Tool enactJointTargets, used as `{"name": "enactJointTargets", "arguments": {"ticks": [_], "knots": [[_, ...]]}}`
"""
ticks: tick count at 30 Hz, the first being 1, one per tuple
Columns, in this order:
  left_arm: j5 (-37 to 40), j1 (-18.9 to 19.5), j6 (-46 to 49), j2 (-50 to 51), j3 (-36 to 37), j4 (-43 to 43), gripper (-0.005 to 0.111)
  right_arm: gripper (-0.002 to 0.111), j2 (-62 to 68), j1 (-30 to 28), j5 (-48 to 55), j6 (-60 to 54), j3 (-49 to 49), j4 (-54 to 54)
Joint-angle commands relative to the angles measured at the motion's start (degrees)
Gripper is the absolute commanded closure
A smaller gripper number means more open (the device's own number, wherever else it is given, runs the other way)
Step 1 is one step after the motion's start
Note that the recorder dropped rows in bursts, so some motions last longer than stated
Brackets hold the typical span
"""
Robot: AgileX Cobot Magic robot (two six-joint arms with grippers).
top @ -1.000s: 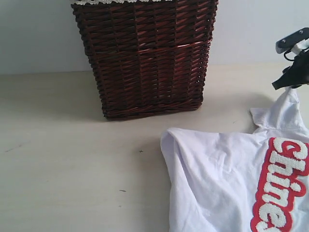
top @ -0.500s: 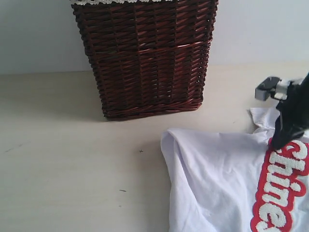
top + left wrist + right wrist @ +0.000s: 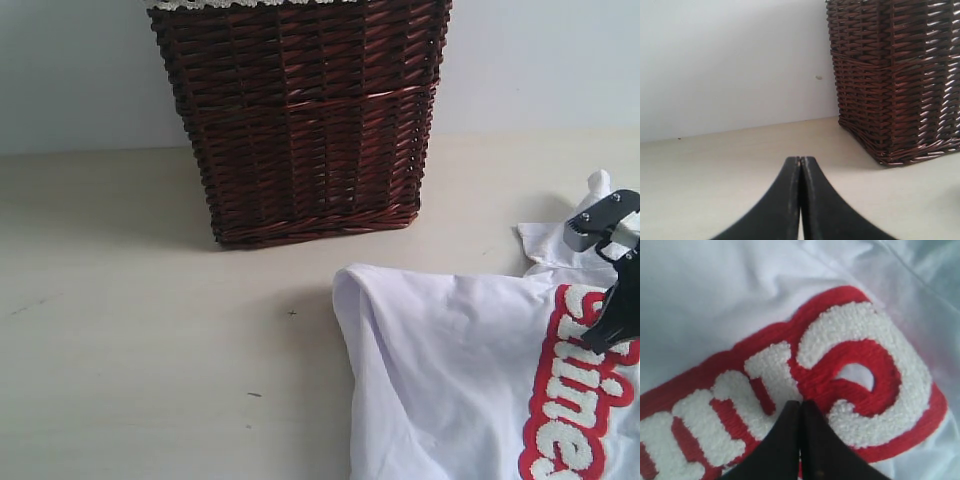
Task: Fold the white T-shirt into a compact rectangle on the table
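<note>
The white T-shirt (image 3: 450, 370) lies crumpled on the table (image 3: 150, 330) at the front right, its red band with fuzzy white letters (image 3: 570, 400) running along the right edge. My right gripper (image 3: 598, 343) is shut and rests low over the top of that band; the right wrist view shows its tips (image 3: 800, 403) closed just above the lettering (image 3: 860, 355), with no cloth visible between them. A bit of sleeve (image 3: 597, 186) pokes up behind it. My left gripper (image 3: 800, 159) is shut and empty above bare table (image 3: 715, 165), and is out of the exterior view.
A tall dark brown wicker basket (image 3: 310, 120) with white lace trim stands at the back centre, against a pale wall. In the left wrist view the basket (image 3: 900, 80) stands some way ahead of the fingertips. Bare table stretches left of the shirt.
My right gripper came forward from the back right onto the red band. The sleeve still pokes up as before.
</note>
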Motion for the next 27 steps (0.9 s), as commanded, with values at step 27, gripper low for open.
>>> {"name": "enactJointTargets", "arguments": {"ticks": [27], "knots": [[0.0, -0.2, -0.2, -0.3, 0.0, -0.1, 0.107, 0.108, -14.3, -0.2, -36.4, 41.3, 0.6, 4.4]]}}
